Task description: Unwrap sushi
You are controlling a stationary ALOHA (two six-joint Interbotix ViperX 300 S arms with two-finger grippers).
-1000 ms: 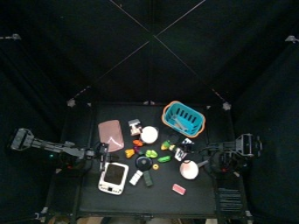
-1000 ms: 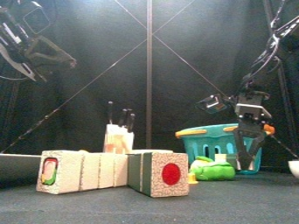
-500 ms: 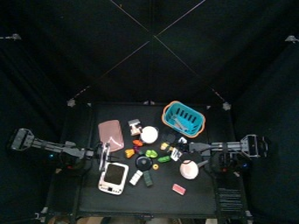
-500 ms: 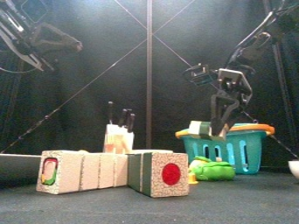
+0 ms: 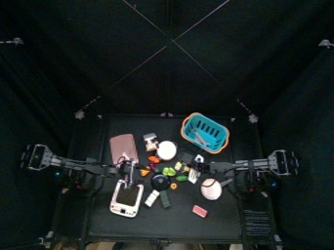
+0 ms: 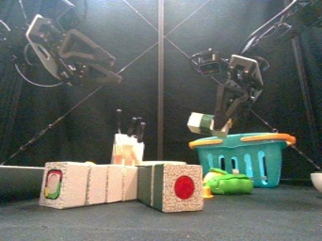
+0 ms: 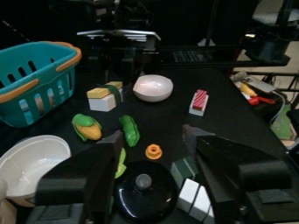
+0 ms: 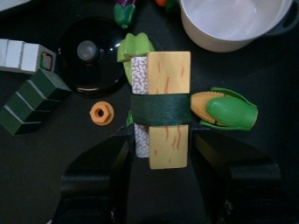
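The sushi (image 8: pixel 163 105) is a white rice block with a yellow top and a dark green band around its middle. My right gripper (image 8: pixel 163 156) is shut on its lower end. In the front view the sushi (image 6: pixel 201 122) hangs high above the table under the right gripper (image 6: pixel 214 111), right of the middle. My left gripper (image 7: pixel 158 166) stands open with nothing between its jaws. In the front view the left gripper (image 6: pixel 78 58) is raised at the upper left, well apart from the sushi.
A teal basket (image 6: pixel 248 155) stands at the back right. Two large rice rolls (image 6: pixel 120 184) lie near the front edge. Under the held sushi lie a corn cob (image 8: pixel 228 109), a black lid (image 8: pixel 87 57), a white bowl (image 8: pixel 233 22) and an orange ring (image 8: pixel 103 112).
My right gripper has risen from the table with the sushi in it and moved toward the middle. My left gripper has opened wide and swung inward.
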